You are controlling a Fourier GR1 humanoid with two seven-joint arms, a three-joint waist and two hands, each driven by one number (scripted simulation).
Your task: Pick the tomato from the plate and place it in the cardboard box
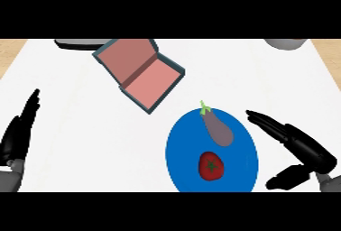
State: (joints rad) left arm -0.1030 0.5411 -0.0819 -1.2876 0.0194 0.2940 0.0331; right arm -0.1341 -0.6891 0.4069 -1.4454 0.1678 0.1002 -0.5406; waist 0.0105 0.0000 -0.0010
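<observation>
A red tomato (211, 166) lies on the blue plate (180, 153) near the front of the counter, with a purple eggplant (218, 128) behind it on the same plate. The cardboard box (140, 72), pinkish inside with grey edges and an open lid, sits tilted at the upper middle. My right hand (303, 151) is just right of the plate, open, fingers stretched toward the plate's far right rim and thumb low near its front right edge. It touches nothing. My left hand (19, 133) rests open at the left edge, fingers up.
A grey object (81, 43) lies behind the box at the top left. A pale round container (286, 43) shows at the top right edge. White counter stretches between the left hand and the plate.
</observation>
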